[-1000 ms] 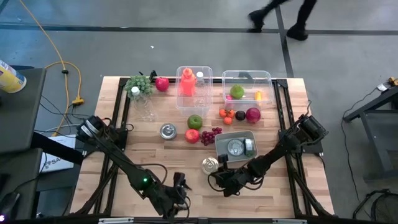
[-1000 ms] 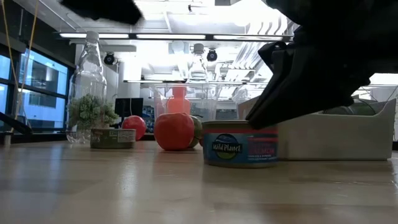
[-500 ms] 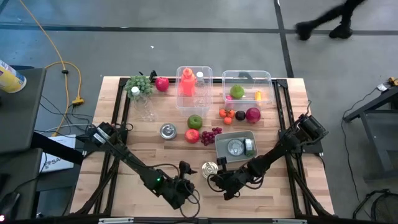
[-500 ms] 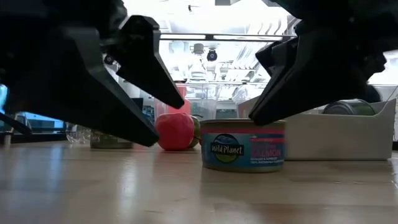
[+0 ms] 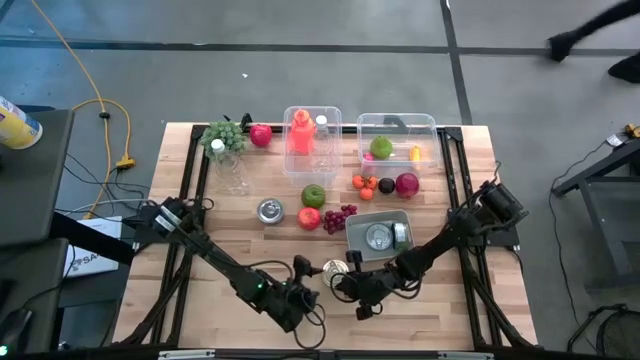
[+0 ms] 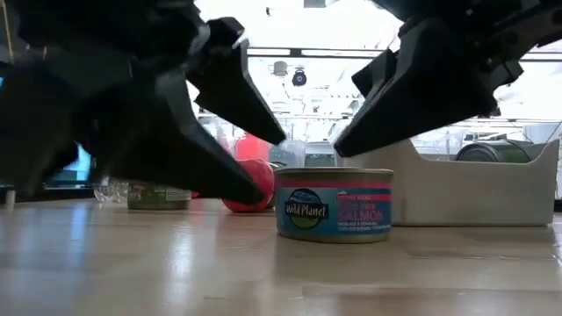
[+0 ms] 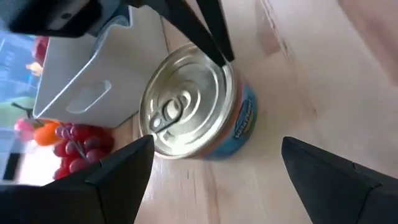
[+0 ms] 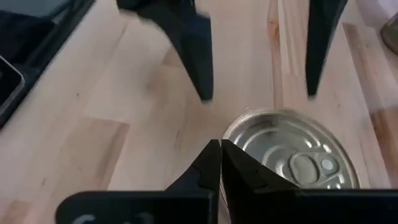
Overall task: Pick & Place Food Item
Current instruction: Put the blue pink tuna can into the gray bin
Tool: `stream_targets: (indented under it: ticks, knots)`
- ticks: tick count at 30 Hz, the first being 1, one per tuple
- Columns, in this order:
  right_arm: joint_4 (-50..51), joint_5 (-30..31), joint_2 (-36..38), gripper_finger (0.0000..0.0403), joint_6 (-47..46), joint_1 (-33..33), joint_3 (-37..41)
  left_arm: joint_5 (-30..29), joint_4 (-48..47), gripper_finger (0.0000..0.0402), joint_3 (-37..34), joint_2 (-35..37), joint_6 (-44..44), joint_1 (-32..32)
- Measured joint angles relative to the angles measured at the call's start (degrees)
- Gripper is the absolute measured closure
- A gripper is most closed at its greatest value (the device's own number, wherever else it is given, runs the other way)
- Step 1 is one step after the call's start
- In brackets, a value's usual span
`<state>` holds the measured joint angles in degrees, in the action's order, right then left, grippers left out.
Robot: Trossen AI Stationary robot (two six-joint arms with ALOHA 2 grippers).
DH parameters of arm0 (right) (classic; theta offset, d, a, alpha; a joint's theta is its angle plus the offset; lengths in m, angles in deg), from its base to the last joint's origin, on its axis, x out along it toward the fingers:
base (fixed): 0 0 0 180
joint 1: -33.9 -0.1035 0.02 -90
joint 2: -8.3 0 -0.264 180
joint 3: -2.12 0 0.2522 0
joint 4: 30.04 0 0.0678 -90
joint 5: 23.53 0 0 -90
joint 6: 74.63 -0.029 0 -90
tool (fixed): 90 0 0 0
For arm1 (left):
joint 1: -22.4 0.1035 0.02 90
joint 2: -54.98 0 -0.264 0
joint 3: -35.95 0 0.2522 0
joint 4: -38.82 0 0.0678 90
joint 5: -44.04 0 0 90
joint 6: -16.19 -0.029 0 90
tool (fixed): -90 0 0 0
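Note:
A blue-labelled salmon can stands upright on its base on the wooden table, near the front edge. My left gripper is open and points at the can from the near left. One finger stands on each side of it, short of the can and clear of it. My right gripper is shut and reaches over the can's top from the near right. My right gripper's shut fingertips are just above the rim of the can's lid, on the near-right side. They slant down from the table's near right. The can stays upright with its base on the table.
A grey bin holding cans stands just behind the salmon can. Farther back are a red apple, grapes, a green apple, another can and clear containers. A person walks on the floor beyond the table.
My left gripper has come down from near the front edge toward the can, rolling as it went, and stays open, now framing the can. The can has slid slightly toward the left gripper and turned a little, still upright.

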<state>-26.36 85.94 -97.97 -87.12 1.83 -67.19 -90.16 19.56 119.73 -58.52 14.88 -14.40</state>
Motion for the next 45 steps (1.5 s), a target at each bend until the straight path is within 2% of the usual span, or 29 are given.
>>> stream_targets:
  ticks: [7,11,15,21,26,32,35,40,45]
  knots:
    - [1.0,1.1,2.3,0.0401,0.1,0.0,0.0,-5.5,1.9,0.006,0.0,-2.5,-2.7,0.0]
    - [1.8,-1.6,2.6,0.04,0.2,-0.1,0.0,-5.6,2.4,0.006,0.0,-2.6,-2.9,0.0]
    - [2.7,-1.5,2.6,0.0397,0.2,-0.6,-0.1,-5.5,2.9,0.006,0.0,-2.6,-2.9,-0.1]
    - [3.2,-1.1,2.6,0.0358,-1.3,-0.5,-0.1,-3.6,3.2,0.006,0.0,-2.6,-1.6,0.0]
    - [3.6,1.6,2.6,0.0314,-1.4,-0.2,-0.1,4.3,4.8,0.006,0.0,-2.6,0.3,0.0]
    - [3.8,2.0,2.6,0.028,-1.5,0.3,-0.1,7.0,3.2,0.006,0.1,-2.4,3.0,0.0]
    - [4.4,2.2,2.6,0.0273,-2.8,0.6,-0.1,9.9,1.7,0.006,0.2,-2.3,5.7,0.6]
    - [6.1,3.1,2.6,0.0274,-2.9,0.7,-0.1,18.4,-4.8,0.006,0.4,-2.0,14.6,1.7]
    - [5.7,3.5,2.7,0.0273,-2.7,1.0,-0.3,19.2,-8.9,0.006,0.3,-2.2,18.0,-0.3]
